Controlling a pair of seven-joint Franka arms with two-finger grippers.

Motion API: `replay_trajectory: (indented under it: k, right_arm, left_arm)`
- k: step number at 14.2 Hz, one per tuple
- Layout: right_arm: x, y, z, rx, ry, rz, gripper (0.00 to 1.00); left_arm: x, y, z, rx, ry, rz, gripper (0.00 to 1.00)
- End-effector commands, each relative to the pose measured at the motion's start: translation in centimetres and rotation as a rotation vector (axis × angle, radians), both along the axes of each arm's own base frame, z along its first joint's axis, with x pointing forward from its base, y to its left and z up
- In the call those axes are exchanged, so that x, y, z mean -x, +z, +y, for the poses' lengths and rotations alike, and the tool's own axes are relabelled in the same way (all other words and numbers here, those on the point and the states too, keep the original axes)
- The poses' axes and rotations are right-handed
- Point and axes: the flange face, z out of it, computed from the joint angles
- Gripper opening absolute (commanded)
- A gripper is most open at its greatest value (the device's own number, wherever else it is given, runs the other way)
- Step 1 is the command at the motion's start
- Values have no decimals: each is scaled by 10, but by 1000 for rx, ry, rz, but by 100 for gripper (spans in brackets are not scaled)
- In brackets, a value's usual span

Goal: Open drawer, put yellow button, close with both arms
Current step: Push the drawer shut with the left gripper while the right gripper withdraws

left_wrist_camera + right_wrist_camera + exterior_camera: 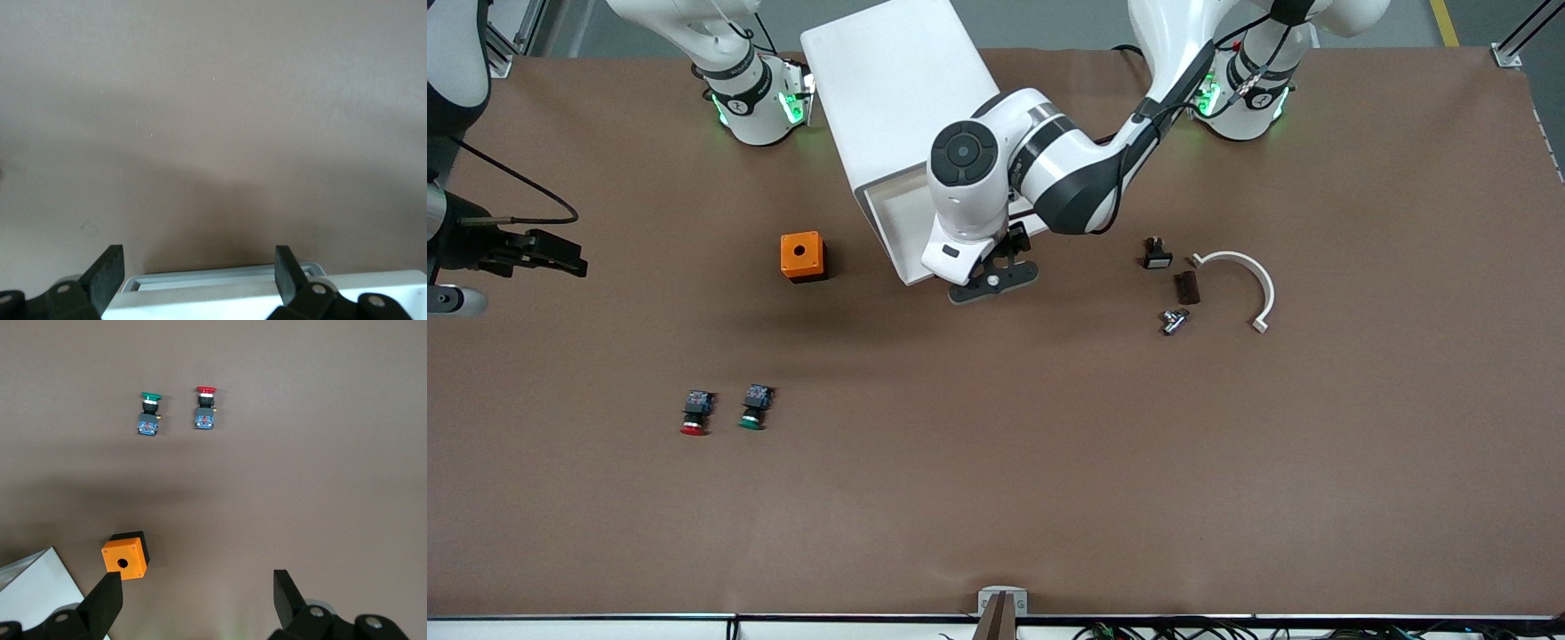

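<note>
My left gripper point(200, 267) hangs with its fingers point(107, 273) spread wide and empty, just over the front edge of the pulled-out drawer point(894, 222) of the white cabinet point(898, 98). I cannot make out the yellow button in any view; my left arm covers much of the drawer. My right gripper point(197, 600) waits, also spread and empty, over the table point(1049, 462) toward the right arm's end, off to the side of the orange box point(124, 556).
</note>
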Motion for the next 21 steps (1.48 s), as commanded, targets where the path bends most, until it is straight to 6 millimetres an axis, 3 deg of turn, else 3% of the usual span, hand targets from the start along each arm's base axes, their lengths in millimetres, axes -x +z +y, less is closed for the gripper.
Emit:
replay_trajectory:
  k: [1, 5, 9, 12, 17, 21]
  right_arm:
    - [4, 7, -19, 6, 2, -1, 100]
    - [4, 5, -27, 8, -10, 3, 100]
    - [2, 7, -14, -3, -19, -6, 100]
    - [-4, 35, -10, 1, -20, -66, 100]
    - [-2, 64, -9, -4, -19, -110, 100]
    - [5, 54, -10, -10, -25, -63, 100]
  left_arm:
    - [18, -1, -7, -10, -6, 1, 99]
    - [39, -2, -20, 35, 12, 80, 99]
    - [55, -5, -28, 72, 73, 173, 99]
    - [65, -10, -32, 111, 122, 273, 99]
    - [76, -24, -34, 130, 171, 371, 99]
    - [84, -29, -37, 159, 225, 460, 99]
